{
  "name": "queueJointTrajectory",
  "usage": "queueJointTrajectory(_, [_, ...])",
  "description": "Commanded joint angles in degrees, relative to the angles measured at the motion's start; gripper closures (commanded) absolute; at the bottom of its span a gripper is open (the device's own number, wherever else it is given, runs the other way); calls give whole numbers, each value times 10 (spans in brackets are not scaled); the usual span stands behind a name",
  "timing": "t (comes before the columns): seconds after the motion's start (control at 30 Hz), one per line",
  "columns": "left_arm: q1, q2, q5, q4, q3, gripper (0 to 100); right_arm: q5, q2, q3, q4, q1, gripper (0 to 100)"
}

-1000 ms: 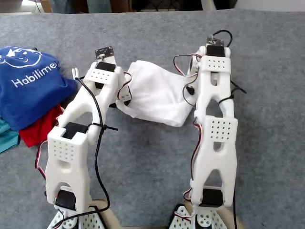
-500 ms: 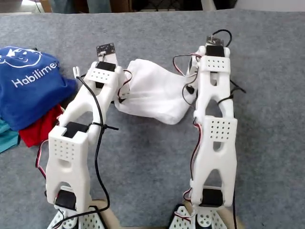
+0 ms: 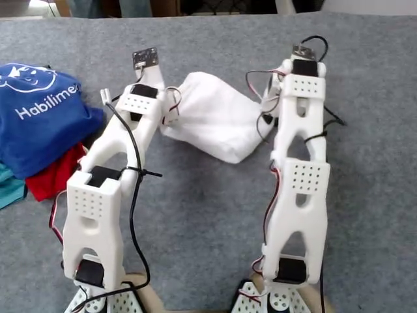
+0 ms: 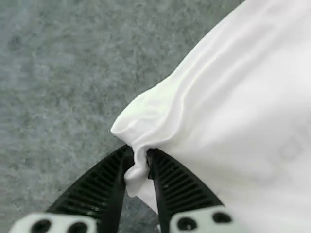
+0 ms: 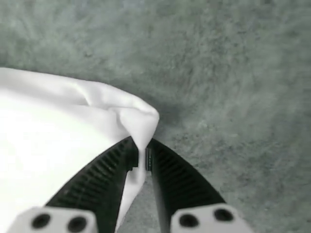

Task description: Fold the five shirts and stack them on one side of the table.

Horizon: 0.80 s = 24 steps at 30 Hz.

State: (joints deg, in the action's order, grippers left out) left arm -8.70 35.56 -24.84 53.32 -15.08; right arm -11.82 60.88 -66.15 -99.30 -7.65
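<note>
Where the black ribbed fingers [image 4: 104, 182] of the left gripper [image 4: 138, 156] come together, they pinch a bunched corner of the white shirt [image 4: 233, 97], and a small tongue of cloth pokes out between them. The right gripper [image 5: 140, 149] has its own fingers [image 5: 177, 179] pressed on a folded peak at the shirt's other end. Around both corners there is grey felt [image 3: 195, 215], which covers the whole table.

Seen from above, the shirt is a rumpled, partly folded bundle stretched between the two wrists in the far middle of the table. It slants from far left to near right, and its near corner sticks out toward the right arm [image 3: 300, 176]. Whether its middle rests on the felt or hangs free, I cannot tell. Each arm's wrist covers the end it holds, and red and black cables [image 3: 171, 107] loop over the cloth's edges on both sides.

The left arm [image 3: 107, 169] stands between the white shirt and a pile at the table's left edge, right beside the pile. In that pile a blue shirt [image 3: 39, 117] with white print lies on top. A red shirt [image 3: 55, 173] shows from under its near side, and a strip of teal cloth [image 3: 8, 186] shows at the very edge.
</note>
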Motion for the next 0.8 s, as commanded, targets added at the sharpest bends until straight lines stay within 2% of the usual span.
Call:
queueJointTrajectory(0.0, [-23,-4,4,-9,-40,973,4,-10,-43,-18,-43,971])
queueJointTrajectory(0.27, [-99,-3,4,-11,-73,973,53,-11,-28,-20,-114,971])
queueJointTrajectory(0.37, [-125,13,4,-11,-76,973,77,-26,28,-20,-150,971])
queueJointTrajectory(0.53, [-151,40,4,-5,-93,973,120,-134,159,-14,-200,971])
queueJointTrajectory(0.77, [-196,58,4,-5,-161,973,149,-200,222,34,-260,971])
